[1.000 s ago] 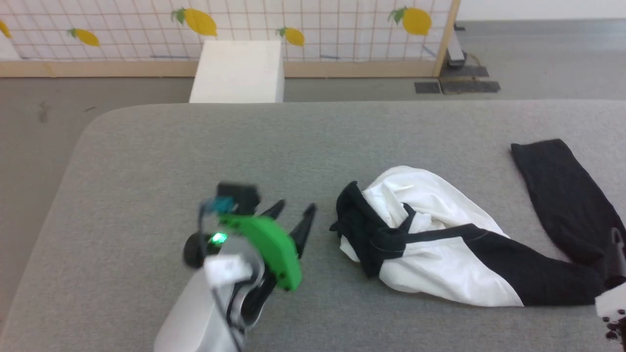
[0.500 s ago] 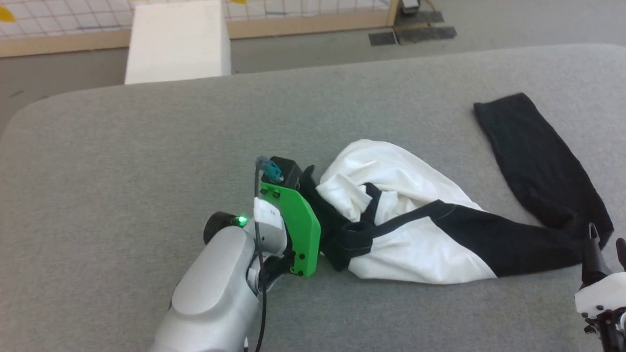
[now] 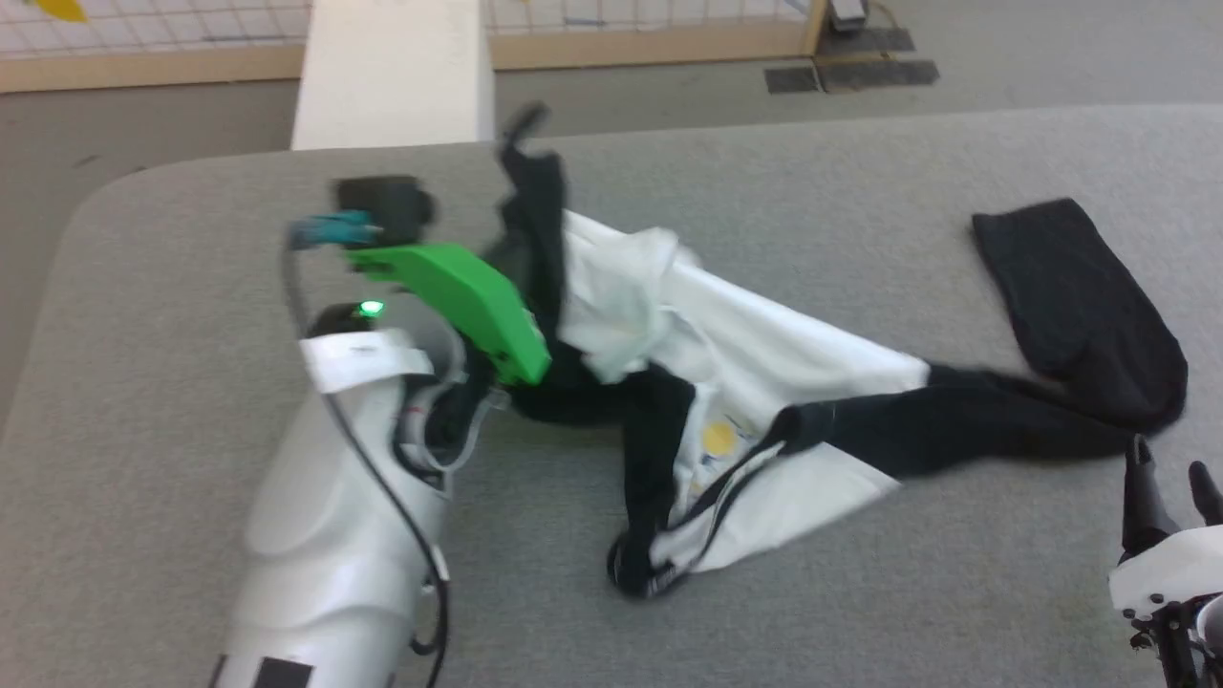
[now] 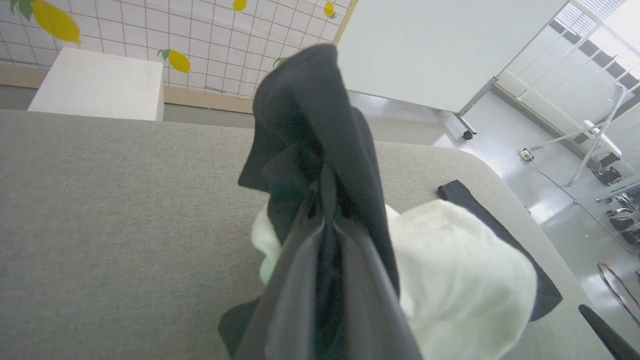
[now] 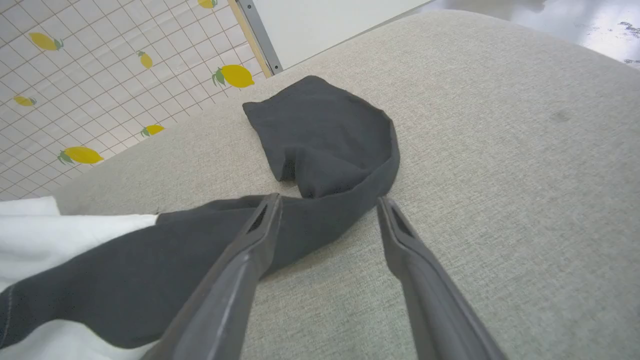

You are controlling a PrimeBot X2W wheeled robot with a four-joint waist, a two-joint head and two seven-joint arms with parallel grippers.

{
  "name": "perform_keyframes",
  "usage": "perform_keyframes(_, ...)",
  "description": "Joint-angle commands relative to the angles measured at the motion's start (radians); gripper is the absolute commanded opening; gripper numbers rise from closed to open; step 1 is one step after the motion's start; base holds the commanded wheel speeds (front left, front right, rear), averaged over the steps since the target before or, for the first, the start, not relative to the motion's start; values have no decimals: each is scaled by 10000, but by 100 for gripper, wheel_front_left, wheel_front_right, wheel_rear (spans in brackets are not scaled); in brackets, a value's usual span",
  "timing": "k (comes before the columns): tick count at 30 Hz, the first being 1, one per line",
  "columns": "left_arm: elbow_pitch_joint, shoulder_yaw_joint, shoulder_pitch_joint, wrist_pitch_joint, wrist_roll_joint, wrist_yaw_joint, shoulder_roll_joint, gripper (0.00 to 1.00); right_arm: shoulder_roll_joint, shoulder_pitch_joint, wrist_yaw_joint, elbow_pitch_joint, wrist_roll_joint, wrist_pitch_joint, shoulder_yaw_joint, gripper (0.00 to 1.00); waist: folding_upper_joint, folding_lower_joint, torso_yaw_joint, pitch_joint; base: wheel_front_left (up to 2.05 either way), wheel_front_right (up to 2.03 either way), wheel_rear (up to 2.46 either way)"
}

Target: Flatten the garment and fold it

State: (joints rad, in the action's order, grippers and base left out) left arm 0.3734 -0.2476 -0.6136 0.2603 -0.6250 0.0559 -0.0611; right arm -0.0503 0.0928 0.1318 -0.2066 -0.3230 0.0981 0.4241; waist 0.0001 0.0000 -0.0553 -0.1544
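The left claw (image 4: pixel 324 225) is clamped together on a bunch of black fabric of the garment (image 3: pixel 764 354), and holds that bunch up off the grey tabletop (image 3: pixel 191 430), not far from its far edge and left of the middle. In the left wrist view the black cloth rises past the fingertips and flops over above them, with white cloth bulging just to the right. The left arm and its green mount (image 3: pixel 449 296) look blurred in the head view.

From the held part the garment trails down and across the middle of the tabletop toward the right edge. The white body is twisted and creased, and a small yellow print (image 3: pixel 718 438) faces up toward the near edge. One black sleeve (image 3: pixel 1080 296) lies flat near the right edge, doubled back on itself.

The right claw (image 5: pixel 328 201) is by the near right corner, fingers spread wide apart with nothing held. The bend of the black sleeve lies just ahead of its tips; they do not touch the cloth.

A white box (image 3: pixel 392 72) stands beyond the far edge, before a lemon-patterned grid screen (image 4: pixel 100 30).
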Motion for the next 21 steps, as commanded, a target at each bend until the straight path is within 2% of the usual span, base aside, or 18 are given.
perform_keyframes(1,-137,255,66,-188,-155,-181,-174,0,1,78,-11,-19,93,47,-34,100,-1,0,499,445,0,0,0)
perform_keyframes(4,-312,830,619,-562,-145,-659,-572,0,1,39,-11,17,125,71,-90,100,-1,0,828,627,0,0,0)
perform_keyframes(8,146,1460,1709,-762,-112,-1330,-1110,0,1,-44,-11,44,112,158,-146,100,-1,0,1267,789,0,0,0)
perform_keyframes(11,674,1717,2249,-730,-316,-1516,-1166,0,1,-73,-11,51,95,246,-210,100,-1,0,1460,817,0,0,0)
perform_keyframes(12,795,1786,2363,-771,-388,-1549,-1136,100,1,-76,-11,46,87,258,-246,100,-1,0,1499,826,0,0,0)
perform_keyframes(17,813,2027,2591,-1283,-547,-1417,-1156,100,1,-102,-11,17,50,272,-358,100,-1,0,1573,913,0,0,0)
perform_keyframes(21,-144,2417,3198,-2856,-80,-1435,-1572,100,1,-135,-11,0,21,281,-505,100,-1,0,1444,1044,0,0,0)
